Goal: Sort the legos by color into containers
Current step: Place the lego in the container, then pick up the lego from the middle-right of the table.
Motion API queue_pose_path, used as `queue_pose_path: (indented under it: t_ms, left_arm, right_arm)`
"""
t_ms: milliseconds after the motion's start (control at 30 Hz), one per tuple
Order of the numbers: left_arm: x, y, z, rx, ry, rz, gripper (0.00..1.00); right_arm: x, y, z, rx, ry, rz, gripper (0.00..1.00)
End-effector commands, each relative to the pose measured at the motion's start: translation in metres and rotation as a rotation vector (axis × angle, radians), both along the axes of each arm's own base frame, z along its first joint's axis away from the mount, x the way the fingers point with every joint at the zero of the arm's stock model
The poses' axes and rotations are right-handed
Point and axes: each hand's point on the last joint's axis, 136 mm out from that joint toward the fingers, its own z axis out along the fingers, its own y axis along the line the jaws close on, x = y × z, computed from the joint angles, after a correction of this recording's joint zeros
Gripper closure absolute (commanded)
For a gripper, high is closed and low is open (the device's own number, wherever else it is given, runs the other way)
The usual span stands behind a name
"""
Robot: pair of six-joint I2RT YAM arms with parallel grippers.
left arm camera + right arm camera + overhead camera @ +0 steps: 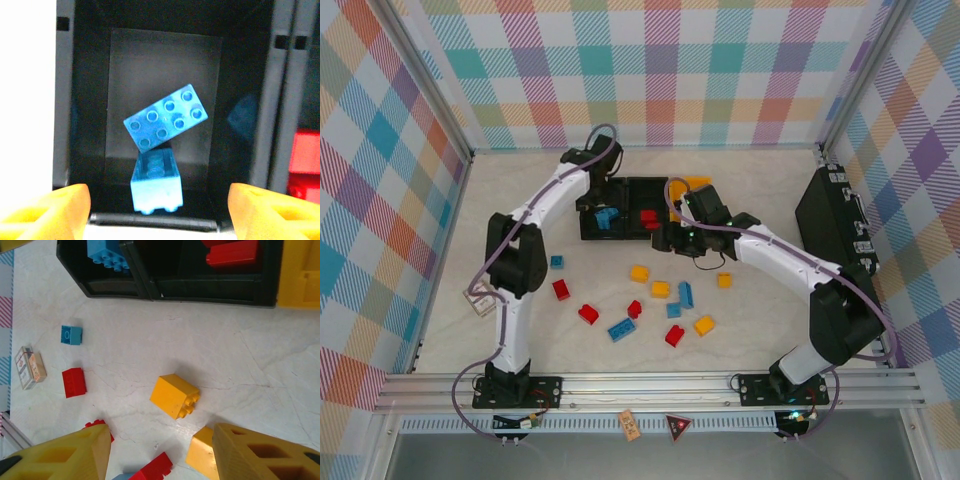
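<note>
My left gripper (603, 205) hangs open over the left black container (90, 100). Two blue legos lie inside it: a flat one (167, 121) and a smaller one (156, 182) below, free between my orange fingers (55, 205). My right gripper (161, 432) is open high over the table, with nothing between its fingers. A yellow lego (175, 396) lies just ahead of it, and another yellow one (202, 452) sits beside its right finger. The second black container (220, 282) holds red legos (232, 254). A yellow container (695, 188) stands to its right.
Loose red, blue and yellow legos are scattered on the table around (650, 305). A large flat black case (840, 220) stands at the right wall. A small clear box (480, 300) lies by the left arm. Plaid walls close in three sides.
</note>
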Motion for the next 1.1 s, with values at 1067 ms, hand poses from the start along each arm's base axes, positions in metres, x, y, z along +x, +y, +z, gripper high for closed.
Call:
queue_pose_path:
  t_ms: [1067]
  left_arm:
    - [-0.18,-0.151,-0.016,-0.387,0.121,-0.486,0.28]
  right_arm:
    - [-0.019,-0.152,-0.104,-0.592,0.237,-0.257,0.38]
